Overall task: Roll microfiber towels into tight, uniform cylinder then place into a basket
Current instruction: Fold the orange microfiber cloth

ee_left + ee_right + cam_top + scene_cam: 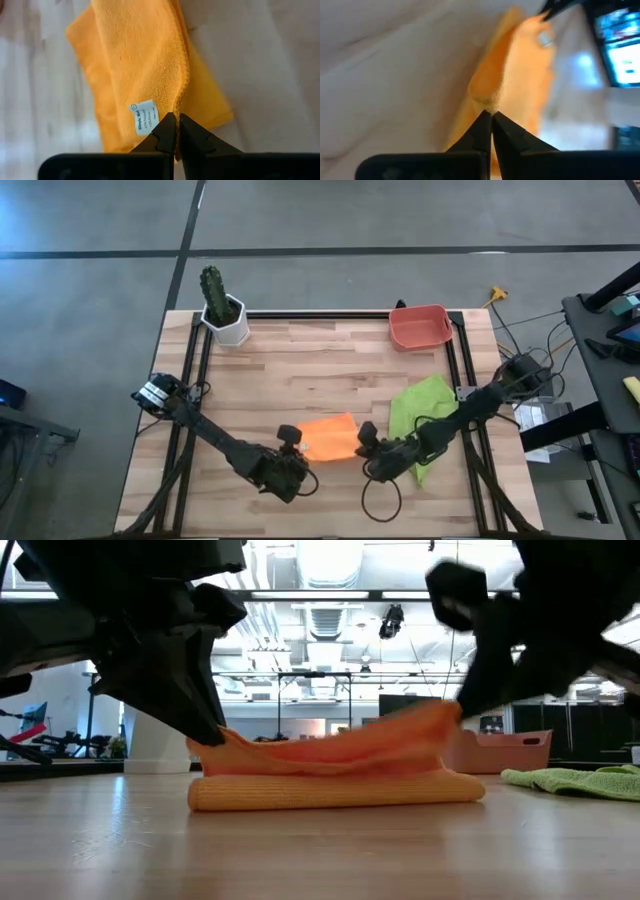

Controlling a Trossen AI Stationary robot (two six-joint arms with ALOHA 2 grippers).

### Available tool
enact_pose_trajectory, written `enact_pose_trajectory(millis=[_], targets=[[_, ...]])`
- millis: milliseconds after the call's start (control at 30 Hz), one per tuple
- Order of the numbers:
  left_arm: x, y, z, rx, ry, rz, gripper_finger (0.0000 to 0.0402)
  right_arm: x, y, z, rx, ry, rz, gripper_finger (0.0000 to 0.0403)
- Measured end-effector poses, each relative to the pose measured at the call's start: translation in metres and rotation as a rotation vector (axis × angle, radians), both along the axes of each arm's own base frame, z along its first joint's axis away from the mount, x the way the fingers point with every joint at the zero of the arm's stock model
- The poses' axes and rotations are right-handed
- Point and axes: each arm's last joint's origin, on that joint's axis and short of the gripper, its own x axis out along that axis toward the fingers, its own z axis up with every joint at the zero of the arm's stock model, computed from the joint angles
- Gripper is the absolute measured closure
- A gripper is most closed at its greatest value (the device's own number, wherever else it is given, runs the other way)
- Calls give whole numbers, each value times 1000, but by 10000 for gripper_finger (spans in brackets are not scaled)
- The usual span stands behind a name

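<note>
Near the front edge of the surface [330, 370], the orange towel [328, 437] lies partly folded, with one layer flat on the wood and an upper layer raised at both ends. Left tool [176, 131] is clenched on the towel's hemmed edge, close to the white care label [145, 118]. Right tool [490, 120] is likewise clenched, pinching the opposite end of the same upper layer. The low view shows that layer sagging between the two holds, above a rounded fold resting on the wood. Judgement: both ends are held up together so the free layer can be carried evenly over the fold, keeping the roll straight. Rolling appears only begun; no tight cylinder is formed.

The green towel [424, 412] lies crumpled beside the right arm, apparently untouched, though part of it is hidden beneath that arm. The basket [419, 326] stands at the far right of the surface, well apart from both towels, with nothing visible inside. A potted cactus [222, 305] stands at the far left corner.
</note>
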Motion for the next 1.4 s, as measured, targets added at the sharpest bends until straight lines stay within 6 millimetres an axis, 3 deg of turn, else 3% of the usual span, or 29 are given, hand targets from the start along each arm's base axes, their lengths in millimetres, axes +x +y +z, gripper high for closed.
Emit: enact_pose_trajectory(millis=[200,600,1067,1400], targets=[[-1,6,6,65,-13,30,402,3,-20,17,-48,-42,-64,394],[3,30,10,108,-3,124,402,20,-72,8,-39,21,-229,394],[13,15,13,-216,-32,68,402,4,-61,-6,148,187,-164,394],[10,9,18,-280,-33,53,402,2,-56,-7,228,223,-127,394]])
